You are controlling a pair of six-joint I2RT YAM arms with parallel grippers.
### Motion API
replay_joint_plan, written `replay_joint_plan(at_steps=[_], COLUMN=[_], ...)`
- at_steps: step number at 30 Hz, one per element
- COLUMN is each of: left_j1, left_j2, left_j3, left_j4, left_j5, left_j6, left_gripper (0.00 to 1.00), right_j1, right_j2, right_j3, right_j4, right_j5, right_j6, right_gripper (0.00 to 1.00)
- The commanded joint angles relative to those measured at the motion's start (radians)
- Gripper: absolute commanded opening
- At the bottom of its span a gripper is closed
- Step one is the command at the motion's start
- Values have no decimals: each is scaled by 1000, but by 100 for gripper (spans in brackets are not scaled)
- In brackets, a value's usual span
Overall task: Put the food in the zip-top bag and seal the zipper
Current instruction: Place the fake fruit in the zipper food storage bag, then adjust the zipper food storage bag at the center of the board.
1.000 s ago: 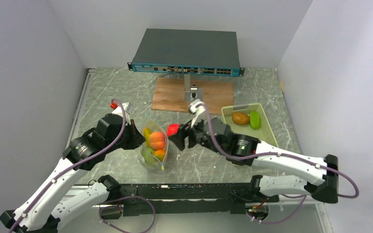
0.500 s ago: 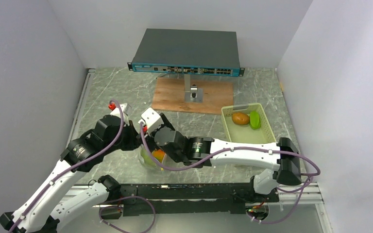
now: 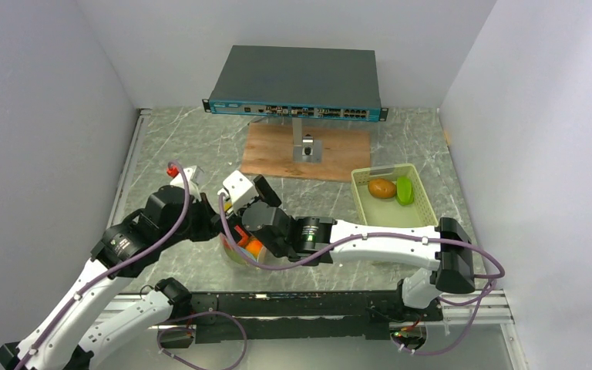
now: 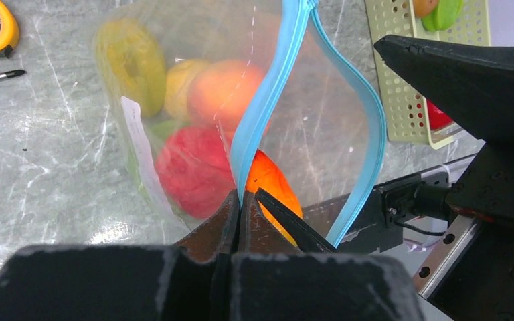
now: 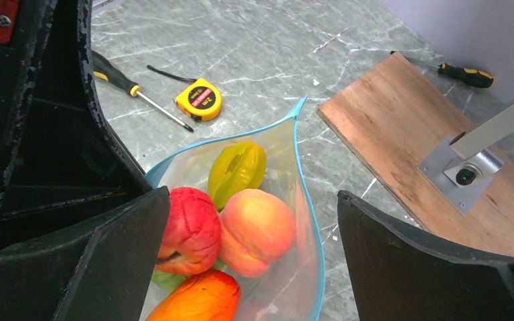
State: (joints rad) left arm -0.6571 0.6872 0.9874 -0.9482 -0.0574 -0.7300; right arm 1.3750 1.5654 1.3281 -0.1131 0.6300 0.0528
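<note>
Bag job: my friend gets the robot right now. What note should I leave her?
Left gripper: shut on the zipper, pinching one lip of the bag.
Right gripper: open, empty, over the bag's mouth.
Done: red food, peach food, yellow food and orange food are in the bag.
Left: brown food and green food lie in the tray. Bag them, then seal the zipper, which gapes open.

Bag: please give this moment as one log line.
left hand shut on zipper; right hand open over bag; red fruit in bag; zipper unsealed
</note>
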Motion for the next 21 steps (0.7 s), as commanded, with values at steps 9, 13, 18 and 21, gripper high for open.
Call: replay_joint_plan(at_steps=[9, 13, 18, 21], left_j1=[-2, -2, -2, -3], left_j2=[-49, -54, -75, -78], left_j3=[-16, -17, -32, -21], left_j4=[51, 47, 69, 41], left_j5=[-42, -60, -64, -95], left_j6=[-88, -119, -143, -155], left_gripper=[0, 0, 0, 0], right_j1=[2, 23, 135, 206], right_j2=[-162, -266, -316, -314], right_j3=[-26, -170, -285, -330], right_j4=[-109, 13, 122, 157], right_j5=[-210, -345, -251, -89], right_j6=[102, 94, 18, -3], right_gripper=[96, 99, 100, 100])
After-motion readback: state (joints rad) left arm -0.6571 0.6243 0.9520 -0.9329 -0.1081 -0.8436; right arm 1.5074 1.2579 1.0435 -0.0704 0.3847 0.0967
